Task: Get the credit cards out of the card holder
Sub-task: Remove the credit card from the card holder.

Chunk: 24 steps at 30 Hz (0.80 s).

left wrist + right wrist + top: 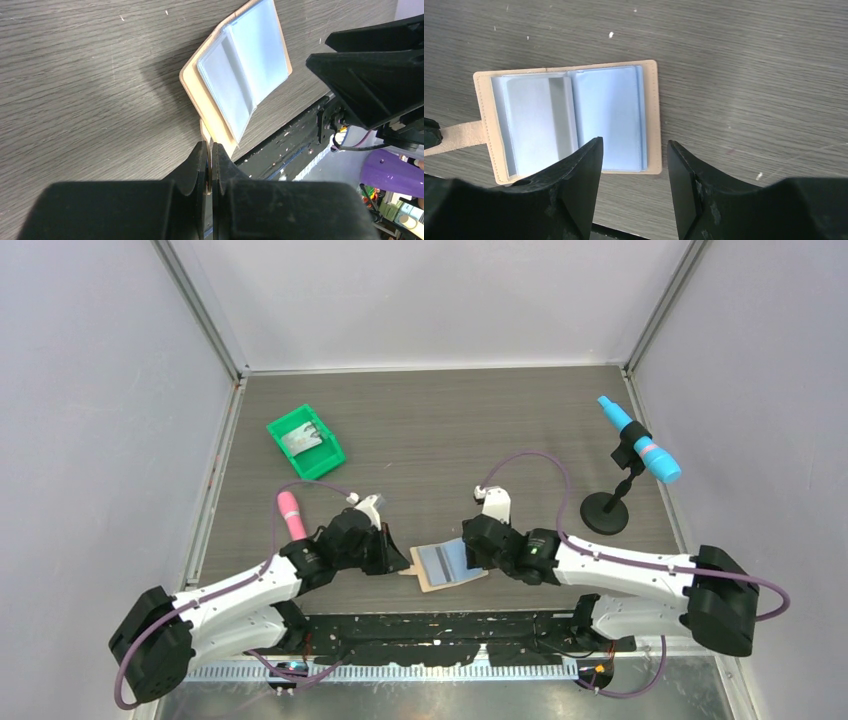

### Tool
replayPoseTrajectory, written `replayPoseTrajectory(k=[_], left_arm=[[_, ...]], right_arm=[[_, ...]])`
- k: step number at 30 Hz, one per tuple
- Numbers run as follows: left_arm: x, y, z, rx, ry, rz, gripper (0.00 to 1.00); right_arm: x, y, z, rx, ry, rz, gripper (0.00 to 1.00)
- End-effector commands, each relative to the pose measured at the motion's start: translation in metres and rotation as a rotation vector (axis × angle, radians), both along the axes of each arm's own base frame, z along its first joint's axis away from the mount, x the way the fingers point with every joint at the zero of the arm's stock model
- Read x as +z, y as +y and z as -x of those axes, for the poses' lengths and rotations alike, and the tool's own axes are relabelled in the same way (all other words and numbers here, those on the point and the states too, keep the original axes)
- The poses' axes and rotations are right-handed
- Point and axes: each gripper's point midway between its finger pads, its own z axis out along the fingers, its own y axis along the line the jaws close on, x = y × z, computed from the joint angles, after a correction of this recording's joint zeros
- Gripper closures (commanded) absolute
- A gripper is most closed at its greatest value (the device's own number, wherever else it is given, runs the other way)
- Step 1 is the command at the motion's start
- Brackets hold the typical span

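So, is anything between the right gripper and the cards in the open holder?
Nothing visible. The right gripper hangs open just above the card holder, whose panels lie spread; the left gripper pinches the strap tab off to one side, clear of that path.

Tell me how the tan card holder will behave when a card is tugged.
Thin and flat, the tan leather-like folding card holder probably slides easily; the left fingers pinching its strap tab should anchor it. One half tilts up, so it likely flexes at the fold.
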Motion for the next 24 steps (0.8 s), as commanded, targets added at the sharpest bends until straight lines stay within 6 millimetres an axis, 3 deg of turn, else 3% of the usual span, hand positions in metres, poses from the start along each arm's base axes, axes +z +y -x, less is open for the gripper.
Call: replayPoseTrajectory(k=[1,4,9,19,24], left_arm=[[0.014,-0.006,-0.001,-0.024,-0.042,0.039,1.00],[0.015,-0.008,-0.001,-0.032,-0.040,0.052,1.00],[0.019,-0.012,0.000,-0.039,-0.036,0.075,1.00],[0.023,-0.013,0.000,-0.038,-0.042,0.089,1.00],[0.023,-0.014,0.000,-0.035,-0.042,0.098,1.00]], right_arm=[[0.035,-0.004,-0.008,-0.013,-0.062,-0.040,0.43],[0.057,0.018,-0.009,0.070,-0.101,-0.125,0.42],[0.063,0.055,-0.003,0.189,-0.094,-0.235,0.38],[0.018,0.088,0.008,0.262,-0.008,-0.169,0.32],[0.007,0.097,0.014,0.279,0.015,-0.164,0.32]])
